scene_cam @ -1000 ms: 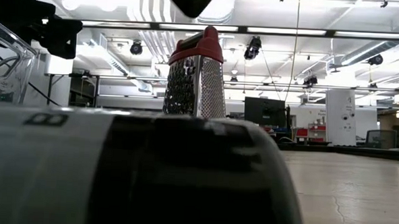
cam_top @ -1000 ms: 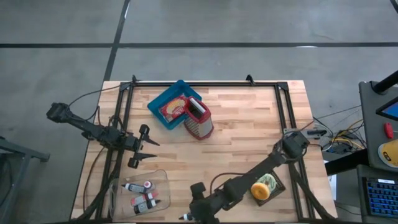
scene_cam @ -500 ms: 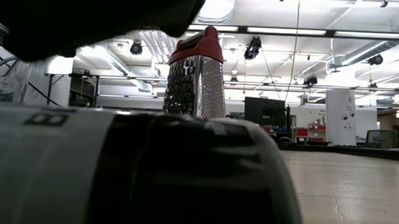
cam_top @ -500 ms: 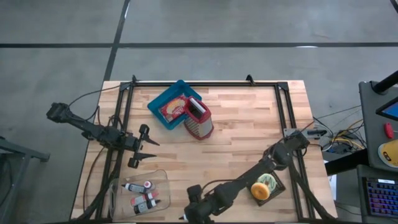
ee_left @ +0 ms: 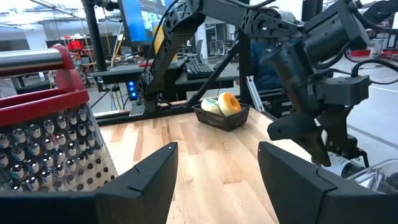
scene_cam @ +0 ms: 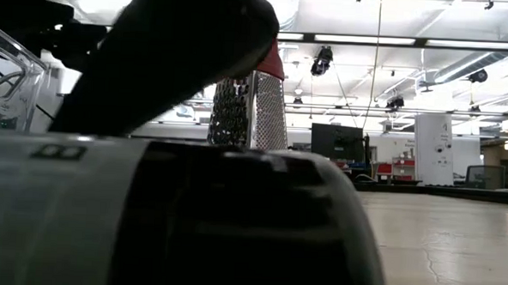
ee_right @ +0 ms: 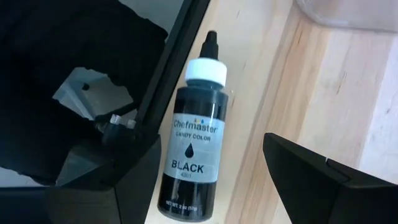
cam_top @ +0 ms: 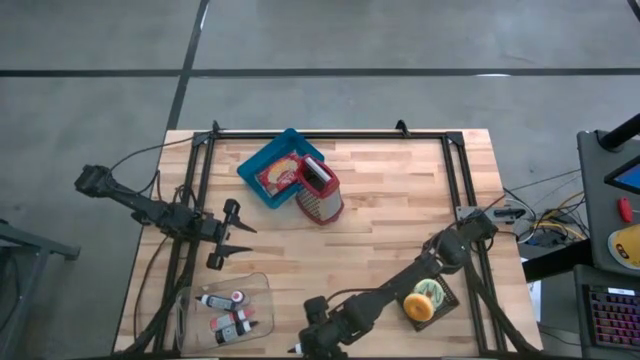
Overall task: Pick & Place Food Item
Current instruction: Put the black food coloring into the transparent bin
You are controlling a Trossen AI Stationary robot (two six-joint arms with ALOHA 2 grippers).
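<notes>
Black food-colour bottle (ee_right: pixel 193 149) readable only in right wrist view, between spread right claw (ee_right: pixel 211 180).

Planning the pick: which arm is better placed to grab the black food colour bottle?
Right. Its open tool hangs over the black bottle lying at the table edge; the left tool waits apart.

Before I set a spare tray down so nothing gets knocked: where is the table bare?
The widest bare wood lies right of the grater, reaching the table's right rail. The middle strip below the grater is free too. The near edge is crowded: clear bin of bottles, right tool over a black bottle, and black basket.
</notes>
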